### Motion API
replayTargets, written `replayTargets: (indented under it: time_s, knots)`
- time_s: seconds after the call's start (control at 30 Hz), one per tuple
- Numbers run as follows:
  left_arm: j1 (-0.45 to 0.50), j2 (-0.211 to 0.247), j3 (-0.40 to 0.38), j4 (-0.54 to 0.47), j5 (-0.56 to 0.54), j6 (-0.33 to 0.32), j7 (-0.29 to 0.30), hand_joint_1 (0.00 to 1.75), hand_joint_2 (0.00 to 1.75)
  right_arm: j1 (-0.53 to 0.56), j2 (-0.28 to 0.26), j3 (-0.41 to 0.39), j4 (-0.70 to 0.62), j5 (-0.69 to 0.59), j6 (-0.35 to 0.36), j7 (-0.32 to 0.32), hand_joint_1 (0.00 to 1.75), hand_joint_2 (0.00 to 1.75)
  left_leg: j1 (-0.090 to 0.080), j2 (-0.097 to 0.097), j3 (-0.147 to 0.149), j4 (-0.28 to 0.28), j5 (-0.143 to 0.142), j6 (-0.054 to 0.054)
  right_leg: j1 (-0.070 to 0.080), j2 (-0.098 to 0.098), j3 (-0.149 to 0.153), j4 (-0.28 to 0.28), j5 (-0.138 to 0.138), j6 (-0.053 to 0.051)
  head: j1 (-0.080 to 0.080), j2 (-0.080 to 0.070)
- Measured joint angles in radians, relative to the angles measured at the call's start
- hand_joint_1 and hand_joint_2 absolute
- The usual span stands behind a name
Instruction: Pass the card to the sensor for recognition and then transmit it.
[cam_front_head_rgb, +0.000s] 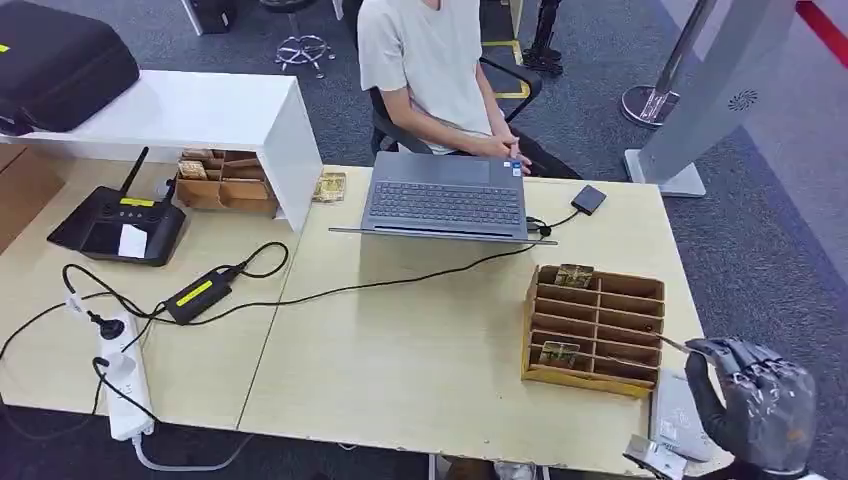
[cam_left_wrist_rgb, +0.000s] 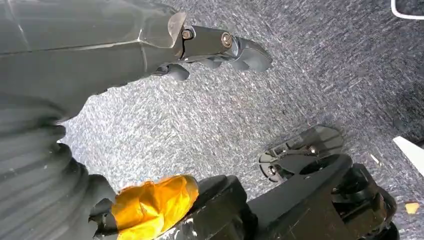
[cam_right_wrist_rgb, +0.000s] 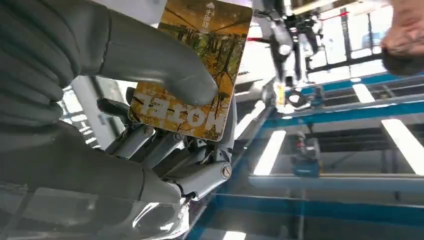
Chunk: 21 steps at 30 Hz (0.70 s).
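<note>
My right hand (cam_front_head_rgb: 755, 400) hovers at the table's near right corner. It pinches a card (cam_right_wrist_rgb: 200, 65) printed with yellow autumn trees between thumb and fingers. From the head view the card (cam_front_head_rgb: 678, 346) shows as a thin edge sticking out toward the wooden organizer. Just under and beside the hand lies a flat white sensor pad (cam_front_head_rgb: 672, 412) on the table edge. My left hand (cam_left_wrist_rgb: 150, 45) hangs over grey carpet, its fingers (cam_left_wrist_rgb: 235, 47) loosely apart and holding nothing.
A wooden slotted organizer (cam_front_head_rgb: 640, 300) beside the right hand holds two more cards (cam_front_head_rgb: 573, 275) (cam_front_head_rgb: 558, 353). A person (cam_front_head_rgb: 430, 70) sits behind a laptop (cam_front_head_rgb: 445, 205) at the far edge. Cables, a power strip (cam_front_head_rgb: 125, 375) and a second wooden box (cam_front_head_rgb: 225, 185) occupy the left.
</note>
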<state>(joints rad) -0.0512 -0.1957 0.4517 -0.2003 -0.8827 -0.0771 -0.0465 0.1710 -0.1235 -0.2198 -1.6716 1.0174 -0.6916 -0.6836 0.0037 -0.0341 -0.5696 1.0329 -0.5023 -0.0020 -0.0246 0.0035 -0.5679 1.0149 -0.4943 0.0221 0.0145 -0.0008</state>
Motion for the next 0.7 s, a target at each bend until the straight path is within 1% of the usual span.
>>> replayTargets:
  time_s: [0.17, 0.4, 0.53, 0.7]
  knots:
    - [0.0, -0.003, 0.019, 0.0, 0.0, 0.005, 0.001, 0.0, 1.75, 0.027, 0.059, -0.075, 0.005, 0.004, 0.0, -0.01, 1.75, 1.75, 0.0, 0.001, 0.0, 0.0, 0.0, 0.0, 0.0, 0.001, 0.0, 0.0, 0.0, 0.0, 0.0, 0.0]
    - [0.002, -0.006, 0.038, 0.0, 0.0, 0.013, 0.002, 0.0, 1.75, 0.049, 0.12, -0.162, 0.024, 0.017, 0.0, -0.012, 1.75, 1.75, 0.0, 0.001, 0.0, 0.0, 0.0, 0.0, 0.0, 0.001, 0.0, 0.0, 0.0, 0.0, 0.0, 0.0]
    - [0.002, -0.008, 0.046, 0.0, -0.001, 0.014, 0.003, 0.0, 1.75, 0.056, 0.143, -0.209, 0.045, 0.029, 0.0, -0.012, 1.75, 1.75, 0.0, 0.001, 0.0, 0.0, 0.0, 0.0, 0.0, 0.001, 0.0, 0.0, 0.0, 0.0, 0.0, 0.0]
    - [0.002, -0.008, 0.051, 0.0, -0.001, 0.014, 0.004, 0.0, 1.75, 0.059, 0.163, -0.235, 0.066, 0.034, 0.0, -0.012, 1.75, 1.75, 0.0, 0.001, 0.0, 0.0, 0.0, 0.0, 0.0, 0.001, 0.0, 0.0, 0.0, 0.0, 0.0, 0.0]
